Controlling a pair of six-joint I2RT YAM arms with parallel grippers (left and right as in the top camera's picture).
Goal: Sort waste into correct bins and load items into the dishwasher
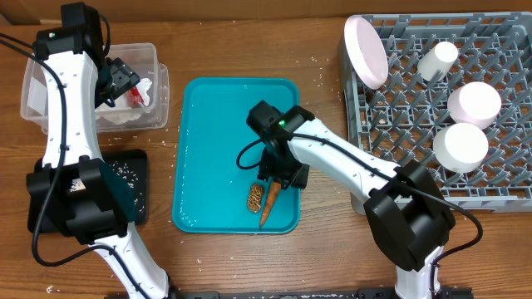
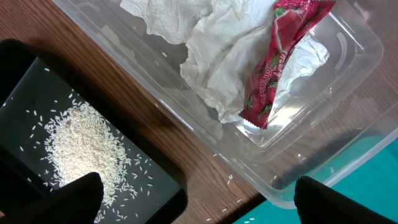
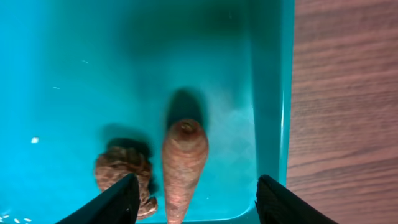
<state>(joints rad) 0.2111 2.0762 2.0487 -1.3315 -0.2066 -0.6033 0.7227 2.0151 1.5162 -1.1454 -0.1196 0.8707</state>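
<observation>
Hovering with right hand (image 3: 194, 199) spread wide over carrot (image 3: 183, 165), risking catching the touching brown lump (image 3: 124, 177) too, or skidding both against tray (image 3: 270, 93) edge.

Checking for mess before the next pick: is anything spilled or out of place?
Yes. Loose rice grains lie scattered on the table, outside the black tray that holds the rice pile. Otherwise nothing stands out.

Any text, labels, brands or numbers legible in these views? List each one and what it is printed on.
No text can be read with confidence.
The red wrapper in the clear plastic tub carries white printing, too blurred to read.
The left arm's base has a small white mark, too small to read.
The dish rack and teal tray show none.
</observation>
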